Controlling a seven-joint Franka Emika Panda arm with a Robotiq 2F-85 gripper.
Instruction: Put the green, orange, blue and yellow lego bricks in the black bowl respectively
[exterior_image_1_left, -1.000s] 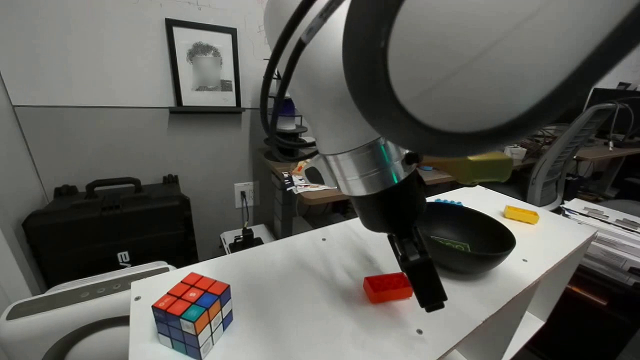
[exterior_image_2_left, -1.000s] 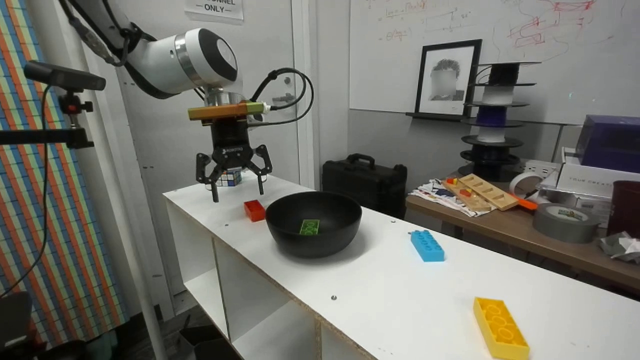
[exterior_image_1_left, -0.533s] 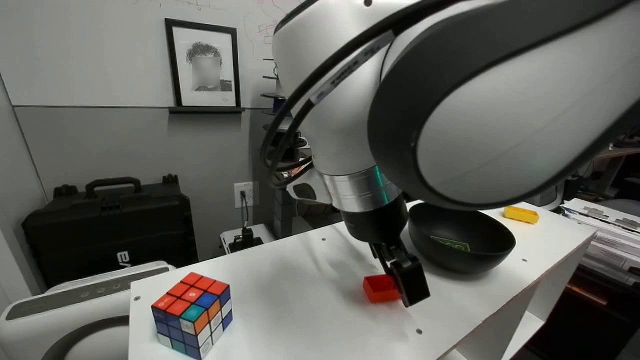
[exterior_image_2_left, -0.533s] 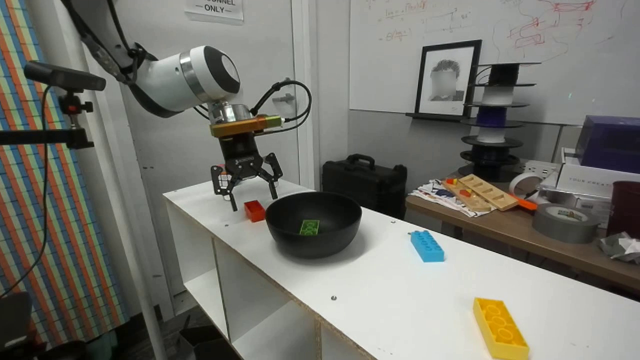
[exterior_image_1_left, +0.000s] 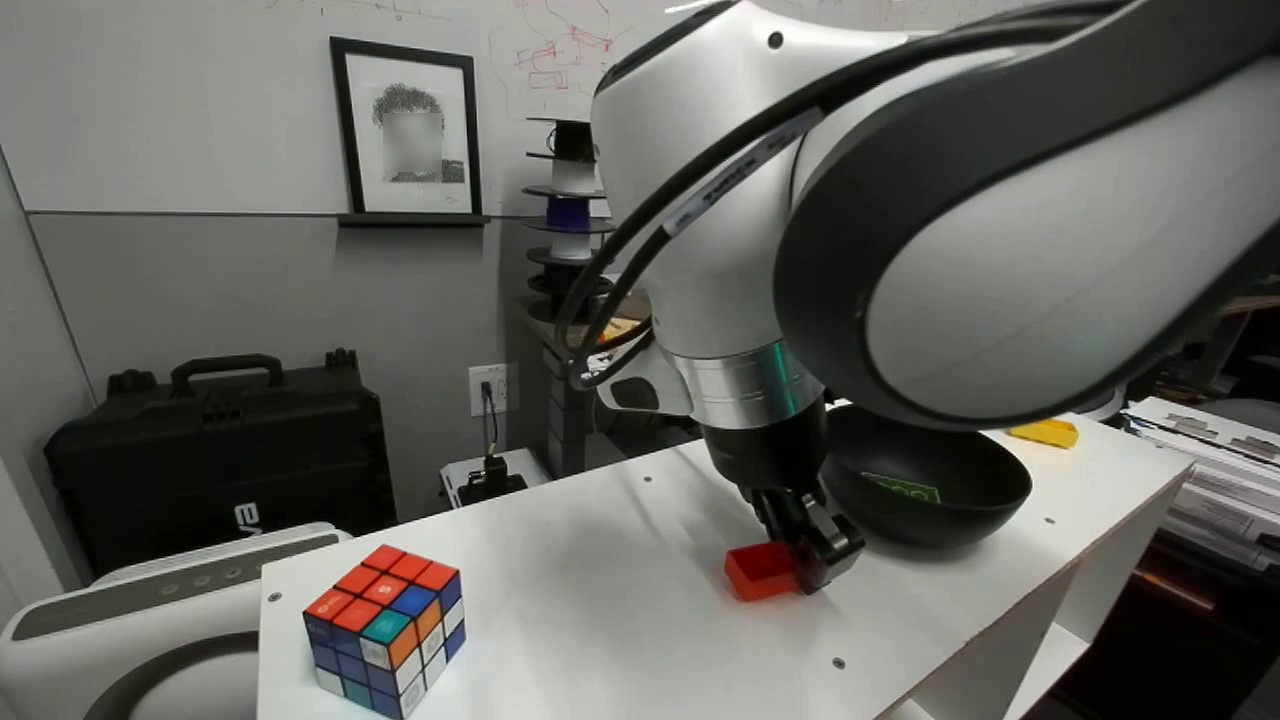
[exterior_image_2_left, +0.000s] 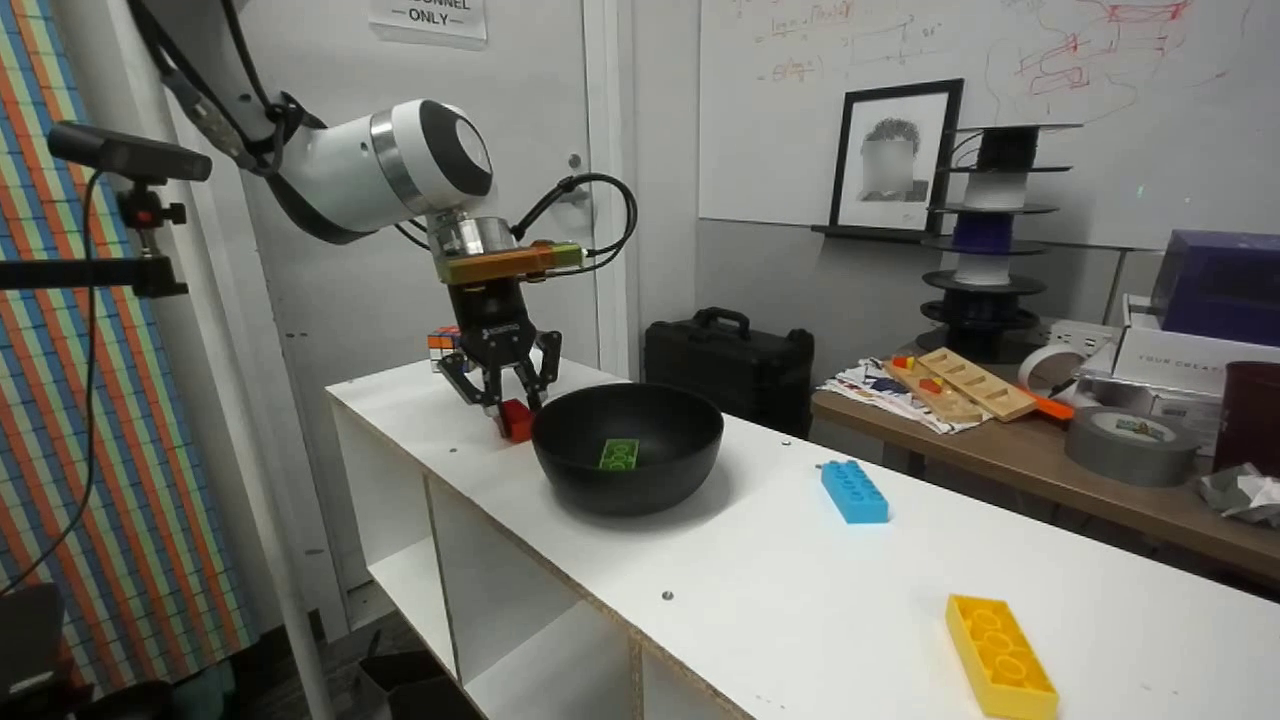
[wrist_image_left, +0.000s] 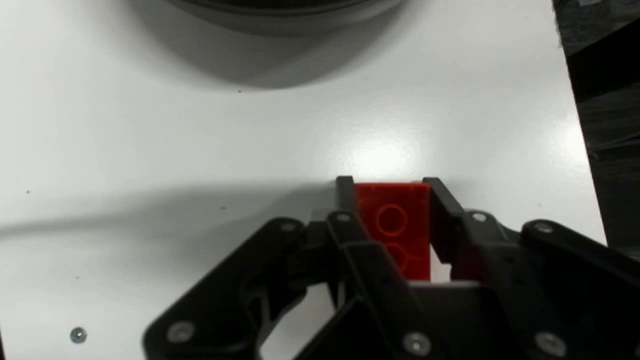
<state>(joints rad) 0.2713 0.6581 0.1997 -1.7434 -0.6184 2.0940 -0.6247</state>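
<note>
The Robotiq gripper (wrist_image_left: 391, 190) holds the red-orange lego brick (exterior_image_2_left: 516, 424) pinched from two sides, near the black bowl (exterior_image_2_left: 625, 492); whether this brick touches the white shelf top (exterior_image_2_left: 780, 590) is difficult to tell; the green lego brick (exterior_image_2_left: 620, 455) lies inside the bowl; the blue lego brick (exterior_image_2_left: 855, 492) and the yellow lego brick (exterior_image_2_left: 1002, 658) rest on the shelf top.

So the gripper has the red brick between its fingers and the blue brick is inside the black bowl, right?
Not quite: it's the green Lego brick inside the black bowl, as both exterior views show; the blue Lego brick lies on the white shelf top, seen in an exterior view. The gripper does have the red Lego brick between its fingers.
</note>
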